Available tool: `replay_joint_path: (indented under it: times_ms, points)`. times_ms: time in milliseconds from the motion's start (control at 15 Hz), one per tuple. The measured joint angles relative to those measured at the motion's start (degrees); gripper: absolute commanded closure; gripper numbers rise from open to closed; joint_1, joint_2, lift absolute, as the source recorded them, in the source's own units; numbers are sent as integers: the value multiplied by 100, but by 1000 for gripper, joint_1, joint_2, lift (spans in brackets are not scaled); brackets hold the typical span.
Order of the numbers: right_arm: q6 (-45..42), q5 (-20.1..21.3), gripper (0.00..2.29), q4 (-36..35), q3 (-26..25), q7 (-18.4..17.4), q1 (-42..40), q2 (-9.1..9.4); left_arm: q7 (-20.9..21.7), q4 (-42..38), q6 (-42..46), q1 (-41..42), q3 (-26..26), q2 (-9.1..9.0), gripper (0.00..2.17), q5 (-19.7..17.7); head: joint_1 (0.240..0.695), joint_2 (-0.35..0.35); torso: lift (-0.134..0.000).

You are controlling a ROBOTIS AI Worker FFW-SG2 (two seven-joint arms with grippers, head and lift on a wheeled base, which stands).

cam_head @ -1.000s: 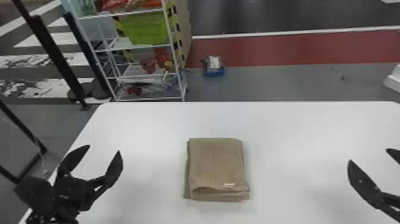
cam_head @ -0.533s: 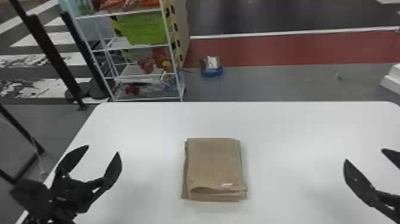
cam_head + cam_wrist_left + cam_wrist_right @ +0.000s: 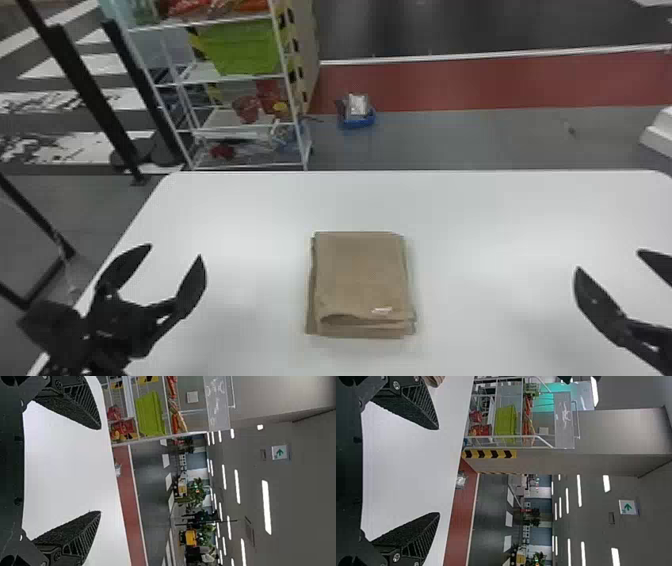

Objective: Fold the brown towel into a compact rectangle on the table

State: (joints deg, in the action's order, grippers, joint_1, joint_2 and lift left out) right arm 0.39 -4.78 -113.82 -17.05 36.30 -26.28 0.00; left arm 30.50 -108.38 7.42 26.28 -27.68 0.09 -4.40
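A white table (image 3: 500, 210) carries the brown towel (image 3: 360, 275), folded, it seems, into layers.

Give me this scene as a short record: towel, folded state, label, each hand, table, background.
towel: brown, lying flat
folded state: compact, layered rectangle; lower layers peek out at the left and near edges
label: small white tag near the towel's near edge
left hand: open, empty, left of the towel
right hand: open, empty, right of the towel
table: white
background: white rack with green bin
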Motion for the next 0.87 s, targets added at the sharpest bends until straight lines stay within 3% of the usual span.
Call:
replay_joint_path:
  times_ms: [867]
  points:
    - [73,-5,124,0,56,-9,9,0,66,0,0,0,9,0,134,1,695,166,-124]
